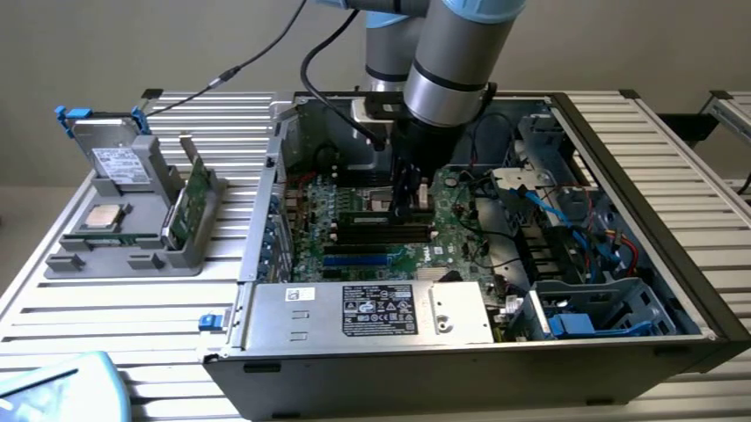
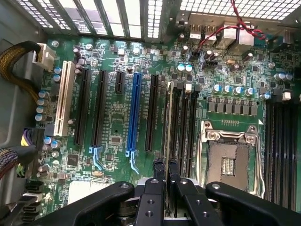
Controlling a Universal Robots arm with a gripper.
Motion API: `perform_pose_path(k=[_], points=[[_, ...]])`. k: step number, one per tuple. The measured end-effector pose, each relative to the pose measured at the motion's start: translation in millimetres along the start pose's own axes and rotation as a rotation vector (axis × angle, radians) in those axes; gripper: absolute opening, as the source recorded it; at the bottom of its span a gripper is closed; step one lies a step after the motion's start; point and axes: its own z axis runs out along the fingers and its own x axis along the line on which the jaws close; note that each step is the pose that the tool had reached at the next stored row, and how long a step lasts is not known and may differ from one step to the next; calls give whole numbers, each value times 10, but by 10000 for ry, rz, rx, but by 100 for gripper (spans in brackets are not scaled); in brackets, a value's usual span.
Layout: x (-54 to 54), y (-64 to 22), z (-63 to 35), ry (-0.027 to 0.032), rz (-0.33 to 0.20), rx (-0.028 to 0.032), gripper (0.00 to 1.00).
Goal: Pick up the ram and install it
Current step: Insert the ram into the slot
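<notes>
Step in hand, by judgement: the install phase, pick-up done. In the exterior view the arm reaches down into the open computer case, with the gripper low over the motherboard, and a grey parts holder on the table at 9 o'clock from it, well apart. The wrist view shows the gripper with its jaws drawn almost together, the gap no wider than a board's thickness, clamped on the ram. The ram is seen edge-on as a thin strip running out from the fingertips along the bank of black memory slots just beside the empty processor socket. Whether its lower edge touches a slot cannot be told; it appears in line with the outermost one. Seating calls for the stick kept parallel to the slot, notch matched, and a straight, even push with no tilt, else the latches may not catch
</notes>
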Motion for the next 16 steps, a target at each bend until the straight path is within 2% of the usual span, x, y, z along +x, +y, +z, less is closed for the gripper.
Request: perform_pose_path(k=[8, 11, 15, 16], points=[[-51, -29, 143, -23, 137, 0, 14], [-50, -27, 148, -26, 155, -58, 14], [-51, -28, 148, -31, 154, -56, 14], [-51, -27, 141, -31, 153, -40, 14]])
